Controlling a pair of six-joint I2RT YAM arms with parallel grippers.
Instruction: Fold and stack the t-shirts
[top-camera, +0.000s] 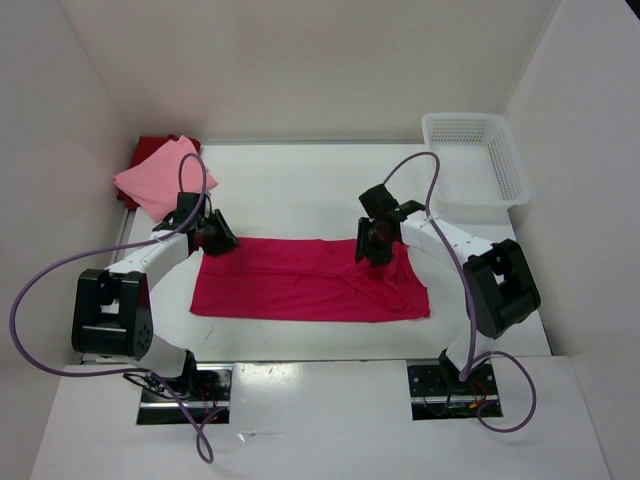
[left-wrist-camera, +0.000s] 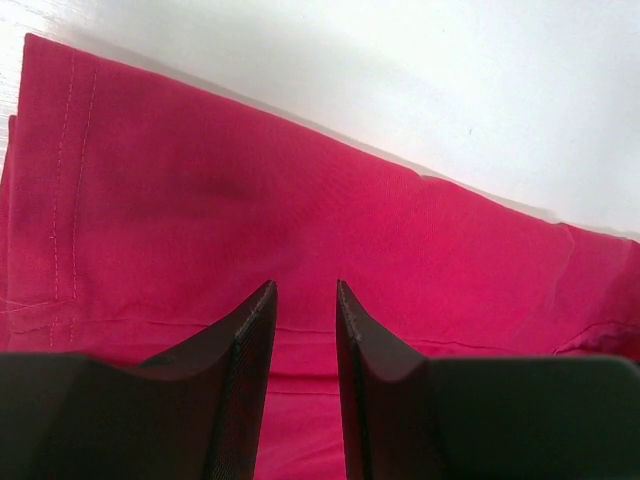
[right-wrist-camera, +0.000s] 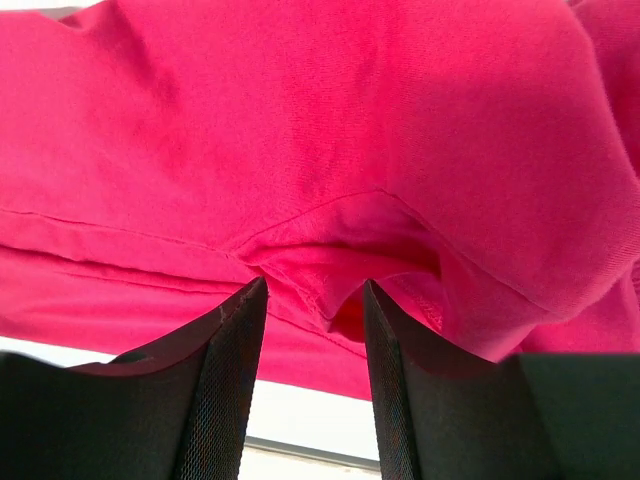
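Crimson t-shirt (top-camera: 310, 280) at centre of tabletop (top-camera: 300, 190), a long folded band; pink t-shirt (top-camera: 155, 175) on dark red t-shirt (top-camera: 152, 144) far-left. My L tool (top-camera: 215, 240) & R tool (top-camera: 372, 250) at its far edge, fingers apart, nothing clamped. Step: mid-fold; next, prob. pinch ends, fold across.

Bright, even light from above, soft shadows; both wrist close-ups look sharp.

No text, label, brand, number or sign can be read in any view. The crimson-pink t-shirt (top-camera: 310, 280), which lies across the middle of the tabletop and fills both wrist views, shows only plain cloth with stitched seams and hems.
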